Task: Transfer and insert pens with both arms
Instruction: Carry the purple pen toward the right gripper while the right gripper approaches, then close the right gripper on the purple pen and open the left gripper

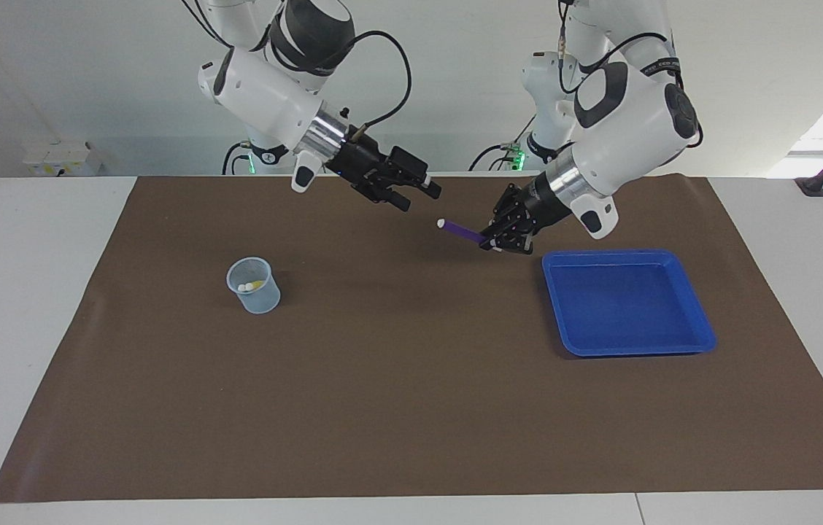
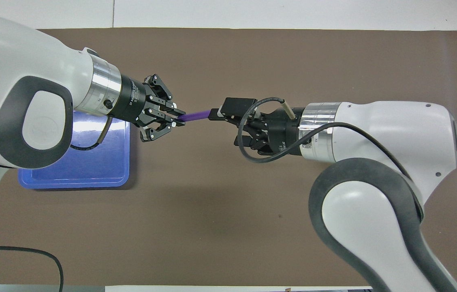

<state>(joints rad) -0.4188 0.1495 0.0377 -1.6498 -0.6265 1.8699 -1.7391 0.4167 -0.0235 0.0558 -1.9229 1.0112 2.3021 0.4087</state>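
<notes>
While the purple pen (image 1: 461, 232) hung in the air over the brown mat (image 1: 411, 408), your left gripper (image 1: 497, 246) pinched its lower end, pale cap aimed at your right gripper (image 1: 422, 195), whose fingers stood spread just short of it. You had a blue tray (image 1: 696, 332) and clear cup (image 1: 254, 286) well apart on the worktop.

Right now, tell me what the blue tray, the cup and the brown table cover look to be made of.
Blue tray: probably moulded plastic, glossy; light glares on its floor in the overhead view.
Cup: translucent, frosted-looking plastic; the pen caps show through its open top.
Brown table cover: matte paper or thin sheet, no shine; which one is unclear.
</notes>
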